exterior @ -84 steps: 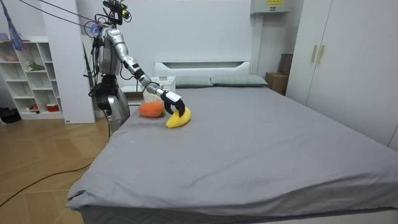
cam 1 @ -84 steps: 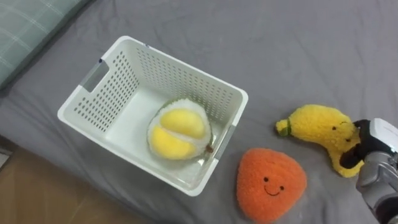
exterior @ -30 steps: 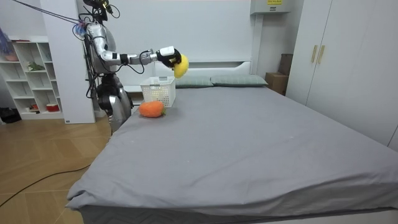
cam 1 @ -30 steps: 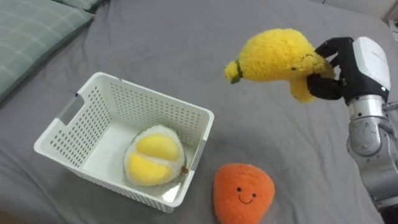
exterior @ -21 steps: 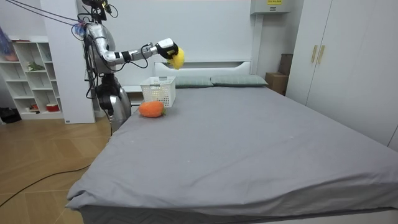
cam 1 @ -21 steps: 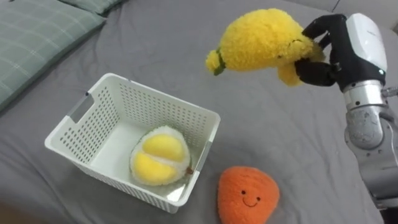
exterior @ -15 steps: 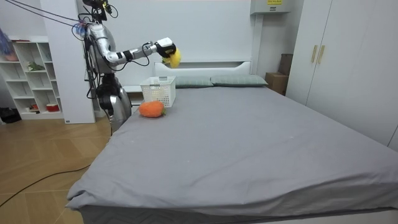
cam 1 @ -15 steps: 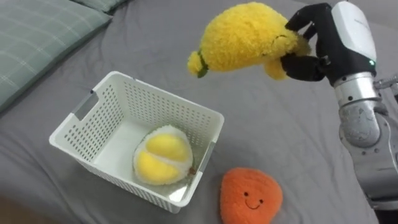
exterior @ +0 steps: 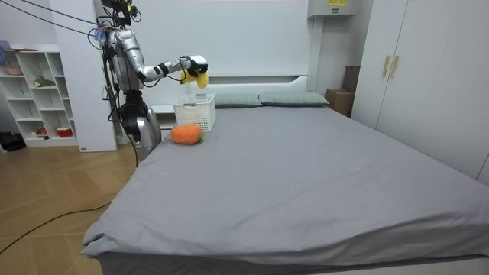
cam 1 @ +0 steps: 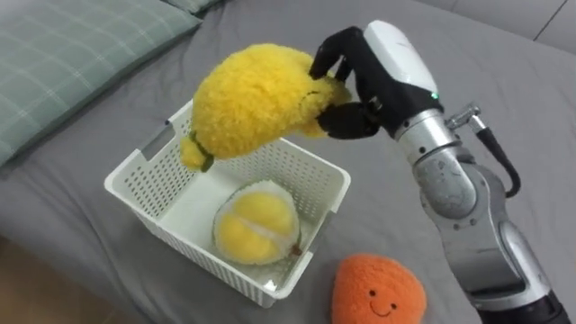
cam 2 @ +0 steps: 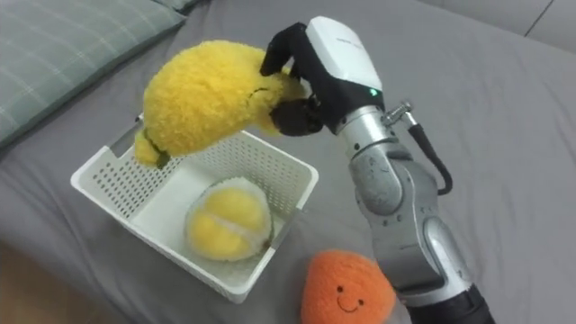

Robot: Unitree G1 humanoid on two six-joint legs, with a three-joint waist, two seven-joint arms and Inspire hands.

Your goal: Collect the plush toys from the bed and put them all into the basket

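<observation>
Right robot hand (cam 1: 389, 70): clenched round the yellow banana toy (cam 1: 256, 99), holding it right above the basket (cam 1: 202, 259).
Basket: white, on the bed; a round yellow toy (cam 1: 256, 225) lies inside.
Orange toy (cam 1: 378, 290): on the bed at the basket's 4 o'clock, just beside it.
Progress: seemingly one toy collected, the banana ready to drop, the orange one left.
Surface: grey bed (cam 1: 513, 108), checked pillow (cam 1: 63, 54) at 10 o'clock.
Room: shelf unit (exterior: 34, 92) at 9 o'clock, wardrobe (exterior: 428, 76) at 3 o'clock.
</observation>
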